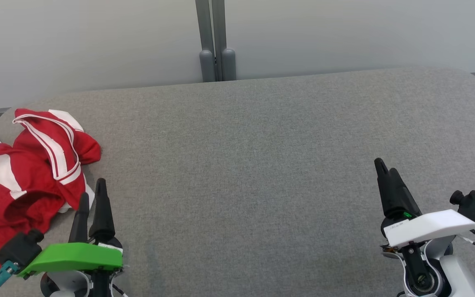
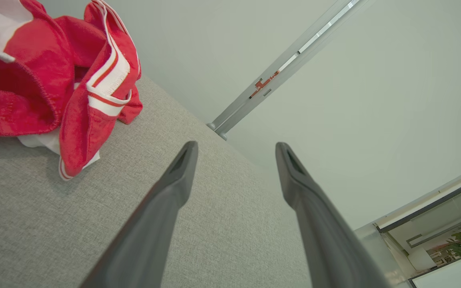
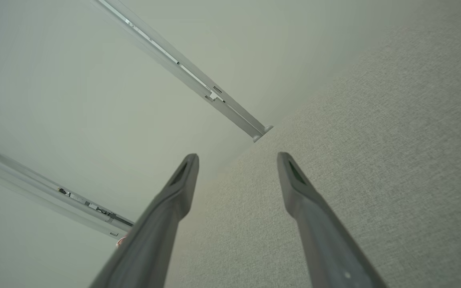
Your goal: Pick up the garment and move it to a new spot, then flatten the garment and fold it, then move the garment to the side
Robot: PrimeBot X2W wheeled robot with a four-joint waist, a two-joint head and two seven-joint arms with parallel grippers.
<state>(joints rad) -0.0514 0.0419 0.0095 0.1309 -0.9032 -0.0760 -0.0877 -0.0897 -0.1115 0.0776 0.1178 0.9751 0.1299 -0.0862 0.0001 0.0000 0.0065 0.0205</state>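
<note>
With jaws apart and empty on the left gripper and right gripper, the left is hovering beside the garment, best biting a thick fold.

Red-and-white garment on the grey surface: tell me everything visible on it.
The crumpled red garment with white stripes looks like thin sporty knit, with white panels and a gathered elastic edge. It lies bunched and folded over itself, not flat, at the left end of the grey fabric-covered surface, running off the head view's left edge. It rests on that surface alone; the open left gripper stands just to its right, apart from it.
</note>
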